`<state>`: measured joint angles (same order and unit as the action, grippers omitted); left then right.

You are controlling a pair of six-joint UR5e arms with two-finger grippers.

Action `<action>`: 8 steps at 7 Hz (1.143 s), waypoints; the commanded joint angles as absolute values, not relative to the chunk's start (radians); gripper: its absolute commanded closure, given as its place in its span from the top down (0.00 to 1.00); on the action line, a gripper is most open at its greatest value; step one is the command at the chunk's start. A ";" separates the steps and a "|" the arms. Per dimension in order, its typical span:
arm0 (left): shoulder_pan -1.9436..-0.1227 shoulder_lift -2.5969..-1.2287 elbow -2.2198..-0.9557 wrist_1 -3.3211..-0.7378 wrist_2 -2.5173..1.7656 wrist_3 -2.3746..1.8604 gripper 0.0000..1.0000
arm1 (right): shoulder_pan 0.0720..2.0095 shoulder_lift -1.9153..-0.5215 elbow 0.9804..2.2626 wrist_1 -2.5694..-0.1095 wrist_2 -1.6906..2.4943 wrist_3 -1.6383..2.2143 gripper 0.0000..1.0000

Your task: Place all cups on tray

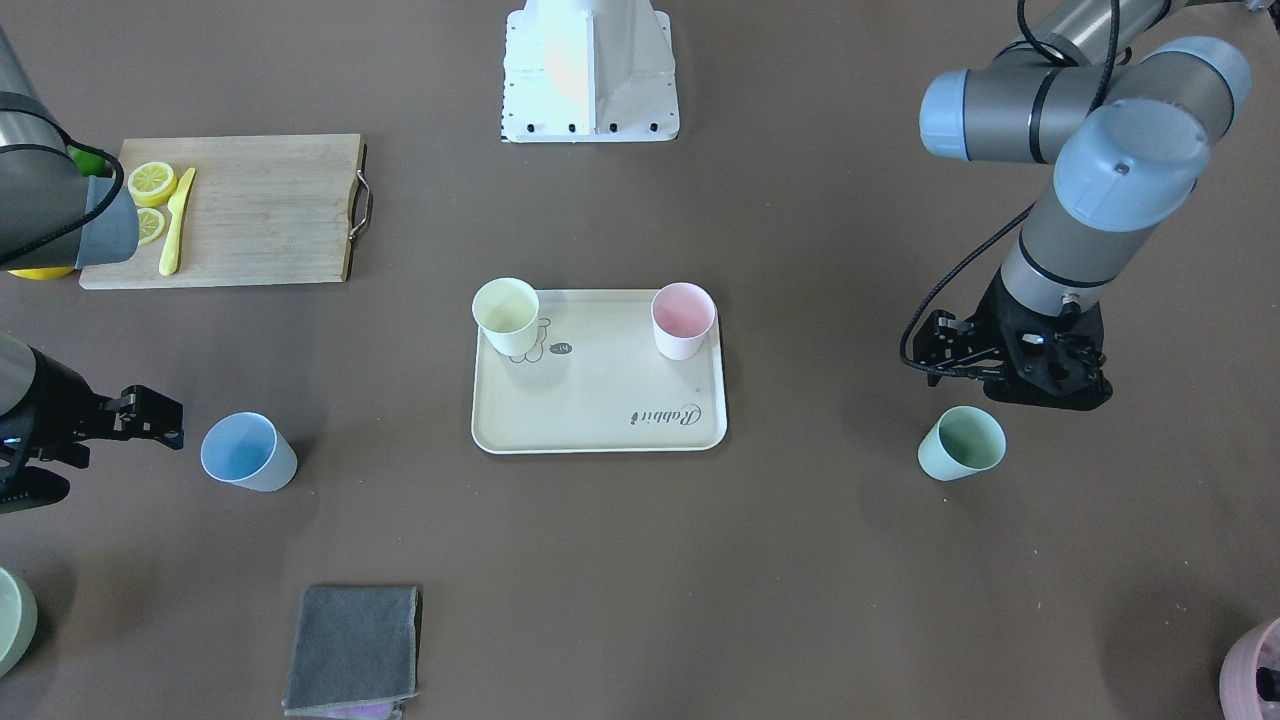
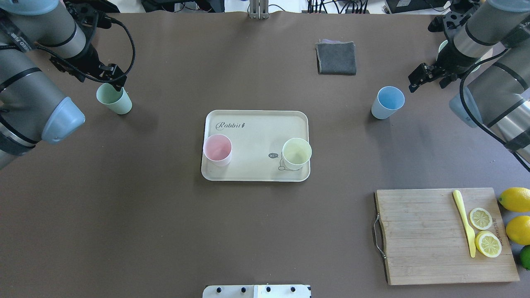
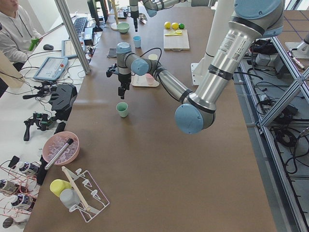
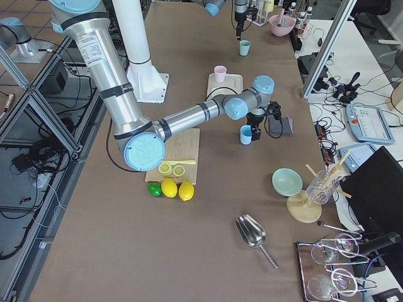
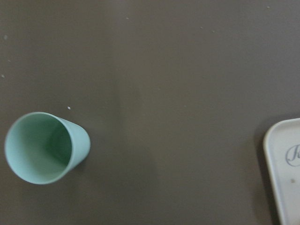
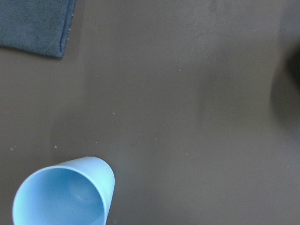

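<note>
The cream tray [image 2: 256, 136] lies mid-table and holds the pale pink cup [image 2: 217, 149] and the pale yellow cup [image 2: 296, 153], both upright. The mint green cup [image 2: 114, 98] stands on the table to the tray's left. My left gripper [image 2: 116, 78] hovers just beyond and above it, open and empty. The light blue cup [image 2: 388, 102] stands to the tray's right. My right gripper [image 2: 416, 78] is beside it, apart from it, open and empty. The left wrist view shows the mint cup [image 5: 44, 147] and a tray corner [image 5: 286, 164]. The right wrist view shows the blue cup [image 6: 63, 194].
A wooden cutting board [image 2: 434, 236] with lemon slices and a yellow knife lies at the near right, with whole lemons beside it. A folded grey cloth [image 2: 336, 58] lies at the far side. A pale green bowl [image 1: 10, 620] and a mauve pot [image 1: 1255, 675] sit at the far corners.
</note>
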<state>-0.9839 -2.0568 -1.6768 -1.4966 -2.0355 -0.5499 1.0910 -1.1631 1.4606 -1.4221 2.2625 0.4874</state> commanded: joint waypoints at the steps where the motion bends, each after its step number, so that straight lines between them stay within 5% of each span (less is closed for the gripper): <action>1: -0.997 -2.060 -1.564 -1.614 -2.037 -0.546 0.98 | 1.068 -1.135 1.424 -1.414 2.269 0.547 1.00; 4: -1.014 -2.065 -1.485 -1.669 -2.036 -0.531 0.98 | 1.023 -1.126 1.401 -1.411 2.299 0.581 0.97; 5: -1.012 -2.071 -1.427 -1.711 -2.036 -0.529 0.98 | 1.023 -1.109 1.356 -1.373 2.298 0.589 0.83; 6: -1.012 -2.063 -1.366 -1.806 -2.036 -0.526 0.97 | 1.020 -1.105 1.347 -1.370 2.299 0.603 0.55; 7: -1.003 -2.054 -1.338 -1.847 -2.033 -0.528 0.92 | 1.019 -1.104 1.350 -1.368 2.302 0.609 0.01; 8: -0.983 -2.052 -1.338 -1.848 -2.033 -0.532 0.72 | 1.019 -1.091 1.359 -1.371 2.309 0.615 0.00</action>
<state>-1.0014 -2.0570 -1.3553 -1.8228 -2.0335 -0.5288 1.0196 -1.1025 1.3540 -1.3713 2.3028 0.6067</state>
